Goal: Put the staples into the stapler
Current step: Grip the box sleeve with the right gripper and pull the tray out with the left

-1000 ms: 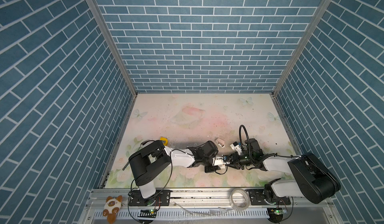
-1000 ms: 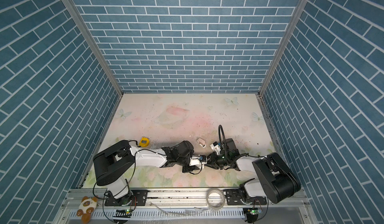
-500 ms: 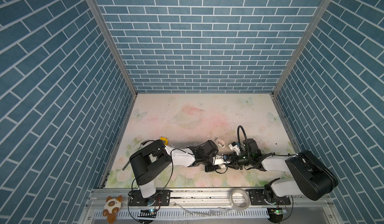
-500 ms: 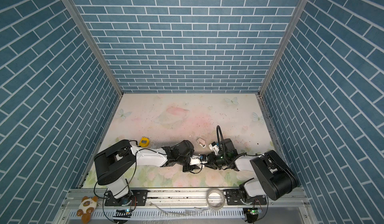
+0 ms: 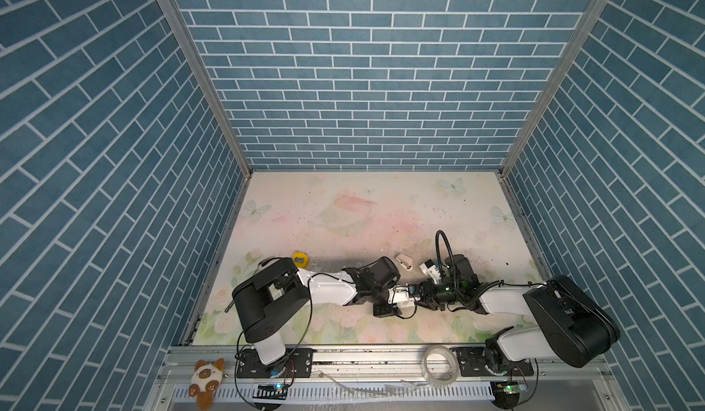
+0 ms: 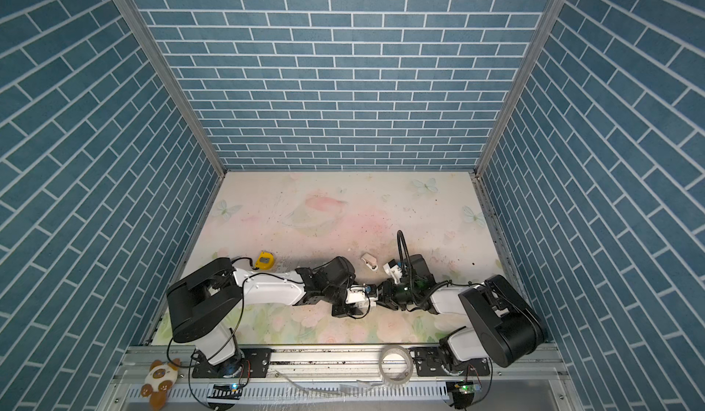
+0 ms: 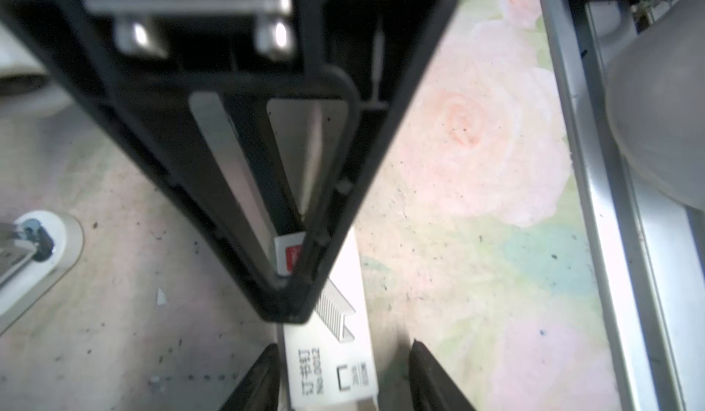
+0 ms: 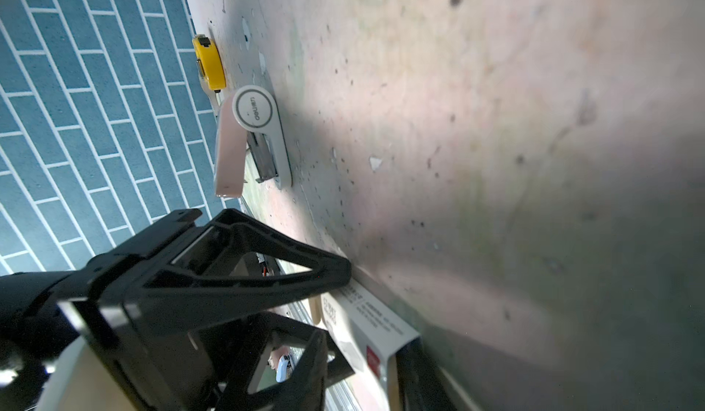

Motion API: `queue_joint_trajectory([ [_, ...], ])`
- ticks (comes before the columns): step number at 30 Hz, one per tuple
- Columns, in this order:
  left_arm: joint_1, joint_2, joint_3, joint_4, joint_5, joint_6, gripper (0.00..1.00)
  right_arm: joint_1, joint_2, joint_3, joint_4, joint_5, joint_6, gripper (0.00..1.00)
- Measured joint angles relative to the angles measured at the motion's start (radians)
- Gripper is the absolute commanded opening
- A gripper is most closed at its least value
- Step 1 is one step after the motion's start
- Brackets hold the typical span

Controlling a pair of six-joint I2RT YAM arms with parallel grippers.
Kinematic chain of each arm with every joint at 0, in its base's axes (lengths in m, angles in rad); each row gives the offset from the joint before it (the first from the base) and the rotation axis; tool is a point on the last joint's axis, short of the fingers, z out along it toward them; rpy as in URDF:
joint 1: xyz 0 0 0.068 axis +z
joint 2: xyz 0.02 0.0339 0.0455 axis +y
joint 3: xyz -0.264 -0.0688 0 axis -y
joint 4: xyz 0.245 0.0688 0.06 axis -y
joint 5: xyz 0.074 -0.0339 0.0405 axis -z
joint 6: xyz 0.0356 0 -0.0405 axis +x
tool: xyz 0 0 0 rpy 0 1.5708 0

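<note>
**Carton** [image 7: 328, 371] of staples. White with grey print, low on the bench [image 5: 343, 214]. It lies near the stapler [image 8: 250, 134] but apart from it, on the side toward the arm bases. No loose staples show, so take them to be inside.

**Stapler.** The pink top is swung up off the white base and the metal channel is exposed. Neither arm touches it. By the look of it, it is ready to be filled.

**Left end effector** [image 7: 343, 346]. It points down at the carton with a fingertip on each long side.
- Changed: a second ago it was about a third open. Now the fingers stand about half apart.
- One pad [image 7: 259, 382] sits at the carton's edge and the other is clear of it.
- It holds nothing.

**Right end effector** [image 7: 288, 302]. It comes in level, rolled on its side, with its fingers narrowly parted.
- One finger lies over the carton's red-marked end. As far as the right wrist view shows, the other is beneath.
- It has the carton.
- You would notice no change here.

**Meaning.** The carton is now in the right arm's keeping alone. Loading has not begun: the carton must be slid open and the staples lifted out. The freed left is your likely tool for that. Watch that the carton does not swivel in a pinch at one end.
</note>
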Motion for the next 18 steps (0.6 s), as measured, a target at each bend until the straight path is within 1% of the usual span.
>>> queue_joint_trajectory([
  [4,0.004,-0.025,0.000,-0.045,-0.009,0.008,0.56,0.000,-0.024,0.000,-0.018,0.027,-0.003,0.33],
  [10,0.004,-0.027,0.000,-0.053,-0.012,0.007,0.54,0.000,-0.080,0.000,-0.062,0.053,-0.010,0.33],
  [15,0.004,-0.016,0.006,-0.054,-0.011,0.006,0.50,0.000,-0.125,-0.005,-0.079,0.062,-0.011,0.32],
  [18,0.004,-0.002,0.016,-0.055,-0.011,0.005,0.47,0.000,-0.132,-0.010,-0.085,0.065,-0.011,0.29],
])
